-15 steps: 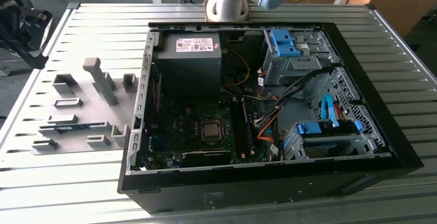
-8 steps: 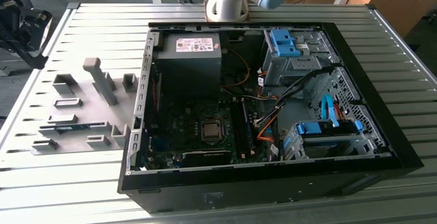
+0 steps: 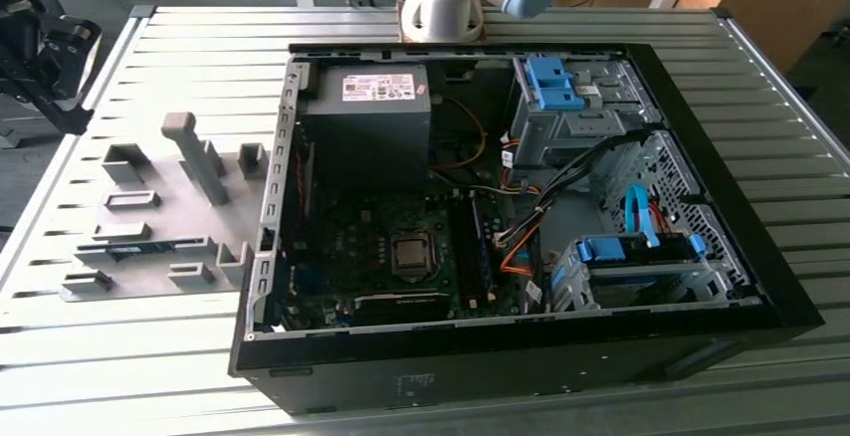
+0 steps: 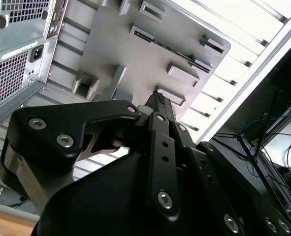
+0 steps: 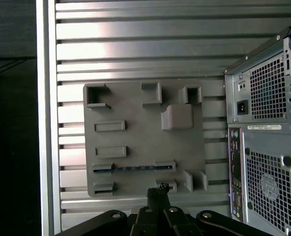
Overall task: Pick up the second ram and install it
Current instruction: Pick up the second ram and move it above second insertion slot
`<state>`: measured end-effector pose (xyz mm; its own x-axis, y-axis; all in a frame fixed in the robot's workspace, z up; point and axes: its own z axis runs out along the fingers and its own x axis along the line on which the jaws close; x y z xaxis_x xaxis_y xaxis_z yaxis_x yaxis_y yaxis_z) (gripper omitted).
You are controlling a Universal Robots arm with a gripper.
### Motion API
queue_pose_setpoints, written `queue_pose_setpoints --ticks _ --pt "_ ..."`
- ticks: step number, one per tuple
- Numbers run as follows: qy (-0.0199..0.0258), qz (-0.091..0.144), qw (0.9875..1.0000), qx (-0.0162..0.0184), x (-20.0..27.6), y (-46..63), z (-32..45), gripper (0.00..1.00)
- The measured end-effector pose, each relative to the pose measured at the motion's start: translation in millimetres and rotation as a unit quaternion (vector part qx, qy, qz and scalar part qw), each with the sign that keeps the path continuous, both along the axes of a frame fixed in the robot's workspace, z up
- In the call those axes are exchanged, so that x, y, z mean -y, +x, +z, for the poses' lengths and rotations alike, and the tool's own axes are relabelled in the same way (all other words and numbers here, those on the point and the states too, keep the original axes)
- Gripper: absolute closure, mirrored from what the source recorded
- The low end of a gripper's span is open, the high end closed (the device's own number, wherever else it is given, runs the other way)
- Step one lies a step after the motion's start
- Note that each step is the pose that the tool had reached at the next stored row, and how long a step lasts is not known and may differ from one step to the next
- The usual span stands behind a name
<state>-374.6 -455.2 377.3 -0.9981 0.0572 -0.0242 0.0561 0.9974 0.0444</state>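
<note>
The second ram (image 3: 133, 248) is a thin blue-green stick lying in the slotted blocks of the grey fixture plate (image 3: 159, 212), at the exterior view's left, beside the open computer case (image 3: 743, 257). In the first wrist view the ram (image 5: 135, 167) lies along the plate (image 5: 135, 113) edge nearest my fingers. My gripper (image 5: 157, 191) hangs well above the plate, apart from the ram. Its two fingers meet at the tip with nothing between them, as the second wrist view also shows for the gripper (image 4: 160, 98).
Inside the case are the power supply (image 3: 372, 108), the motherboard with the CPU socket (image 3: 412, 252), long memory slots (image 3: 472, 247), orange cables and blue drive-bay clips (image 3: 551, 83). The arm's base (image 3: 445, 3) stands behind the case. Tall grey fixture blocks (image 3: 199, 157) rise from the plate.
</note>
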Motion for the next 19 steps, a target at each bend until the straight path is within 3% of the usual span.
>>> queue_pose_setpoints --ticks 7,19 --pt "0.0 0.039 0.9992 -0.0001 0.1 0.0 -0.1 0.89" --pt "-0.0007 0.087 0.9962 -0.0001 0.4 -0.8 -0.4 0.89"
